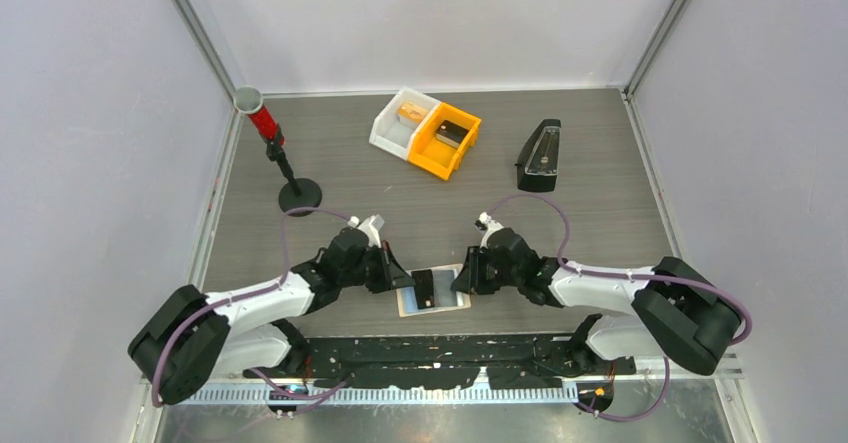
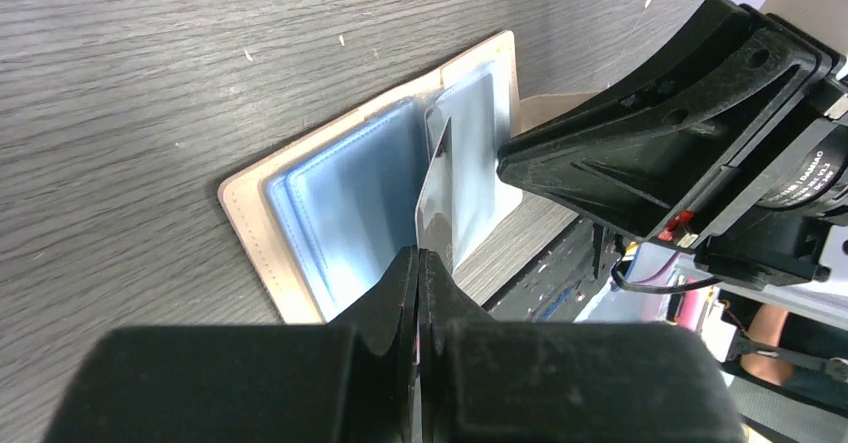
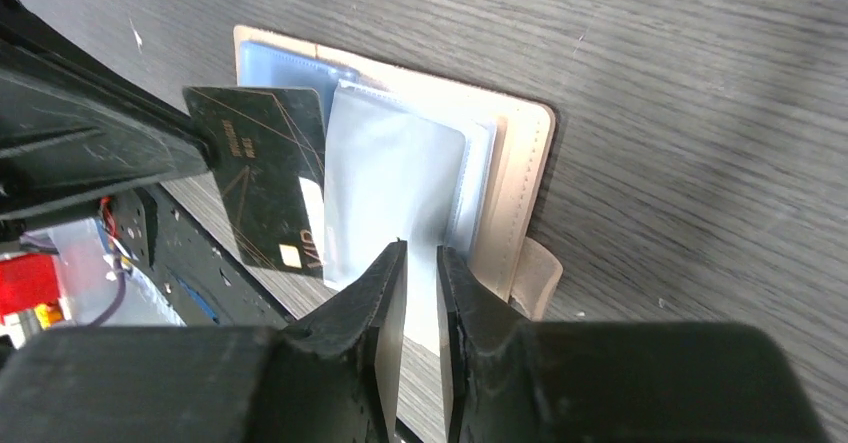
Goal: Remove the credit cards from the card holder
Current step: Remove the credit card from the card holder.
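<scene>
The tan card holder (image 1: 404, 309) lies open on the table between my two grippers, its light blue plastic sleeves (image 3: 395, 173) showing. It also shows in the left wrist view (image 2: 250, 225) and in the right wrist view (image 3: 518, 178), with its tab (image 3: 537, 275). My left gripper (image 1: 407, 282) (image 2: 424, 255) is shut on a dark credit card (image 3: 262, 185) with gold lines. The card stands on edge above the sleeves and looks silvery from the left (image 2: 434, 198). My right gripper (image 1: 461, 281) (image 3: 421, 251) has its jaws a narrow gap apart, tips down on a sleeve at the holder's right side, gripping nothing that I can see.
A white bin (image 1: 398, 123) and an orange bin (image 1: 446, 143) stand at the back, each with something in it. A black wedge-shaped case (image 1: 539, 155) is at the back right. A red stand on a black foot (image 1: 276, 148) is at the back left. A black mounting plate (image 1: 430, 358) runs along the near edge.
</scene>
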Robot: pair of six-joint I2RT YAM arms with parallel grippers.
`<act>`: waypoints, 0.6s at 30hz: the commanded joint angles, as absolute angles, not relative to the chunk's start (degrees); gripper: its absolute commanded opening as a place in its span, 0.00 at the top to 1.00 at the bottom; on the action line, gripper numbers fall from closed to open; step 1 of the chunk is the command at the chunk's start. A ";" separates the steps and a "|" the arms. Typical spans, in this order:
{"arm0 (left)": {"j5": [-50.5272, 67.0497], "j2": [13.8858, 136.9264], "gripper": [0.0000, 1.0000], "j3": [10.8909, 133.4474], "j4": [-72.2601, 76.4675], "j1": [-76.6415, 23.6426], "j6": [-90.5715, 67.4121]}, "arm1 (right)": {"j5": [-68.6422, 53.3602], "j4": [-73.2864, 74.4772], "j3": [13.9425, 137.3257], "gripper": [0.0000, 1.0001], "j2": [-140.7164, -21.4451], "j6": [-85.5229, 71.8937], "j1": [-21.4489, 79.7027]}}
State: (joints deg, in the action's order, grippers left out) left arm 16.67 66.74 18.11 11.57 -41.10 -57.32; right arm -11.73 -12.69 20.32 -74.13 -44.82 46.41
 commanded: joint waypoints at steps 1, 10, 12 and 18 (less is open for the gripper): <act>14.93 62.33 1.00 21.03 2.47 -40.69 -51.01 | -14.44 -6.08 23.57 0.74 -70.55 -35.78 45.98; 16.05 56.13 1.00 22.55 -2.87 -40.69 -47.71 | -20.08 3.41 32.25 0.65 -63.30 -22.31 45.81; 19.06 55.64 1.00 23.24 -2.68 -40.69 -46.69 | -21.51 4.70 34.14 0.62 -62.88 -19.63 45.70; 28.49 54.43 1.00 23.56 -0.39 -40.69 -44.47 | -32.38 5.85 39.31 0.54 -63.80 -12.56 44.89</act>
State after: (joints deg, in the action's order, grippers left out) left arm 20.86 56.05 21.52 -2.15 -41.06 -47.31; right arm -23.18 4.25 35.00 -63.94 -19.84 45.47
